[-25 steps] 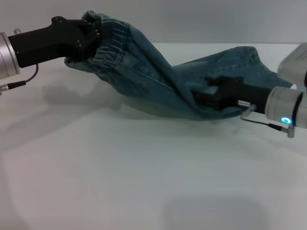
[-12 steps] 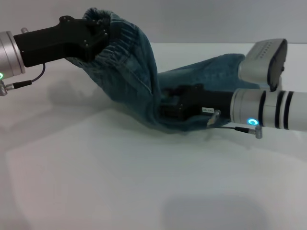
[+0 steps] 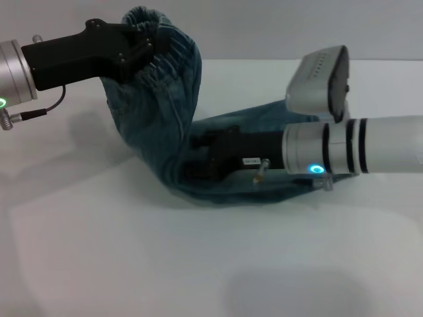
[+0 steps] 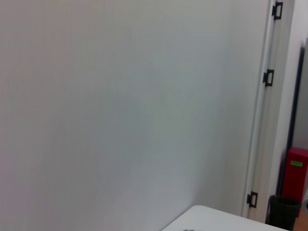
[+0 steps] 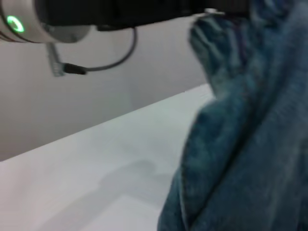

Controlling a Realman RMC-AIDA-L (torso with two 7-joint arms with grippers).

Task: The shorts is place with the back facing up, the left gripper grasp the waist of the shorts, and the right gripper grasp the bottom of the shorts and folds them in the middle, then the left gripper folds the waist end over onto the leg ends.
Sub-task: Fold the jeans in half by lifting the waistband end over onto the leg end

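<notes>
The blue-green denim shorts (image 3: 165,112) hang in a bend between my two grippers. High at the back left, my left gripper (image 3: 144,45) is shut on the gathered elastic waist (image 3: 142,18) and holds it above the table. Low on the table, my right gripper (image 3: 195,162) is part open at the lower end of the shorts, with denim wrapped around its fingers. The leg hems are hidden under that gripper and the folds. In the right wrist view the denim (image 5: 245,144) fills the near side, and the left arm (image 5: 120,12) crosses above the waist (image 5: 216,43).
The white table (image 3: 198,264) stretches in front of the shorts. A bulky white segment of the right arm (image 3: 320,79) stands over the shorts' right part. The left wrist view shows a pale wall (image 4: 120,96), a door frame (image 4: 262,106) and a table corner (image 4: 211,221).
My right gripper has slid left across the table, dragging the lower end of the shorts under the raised waist. The left gripper has shifted slightly right, and the shorts now bend more sharply.
</notes>
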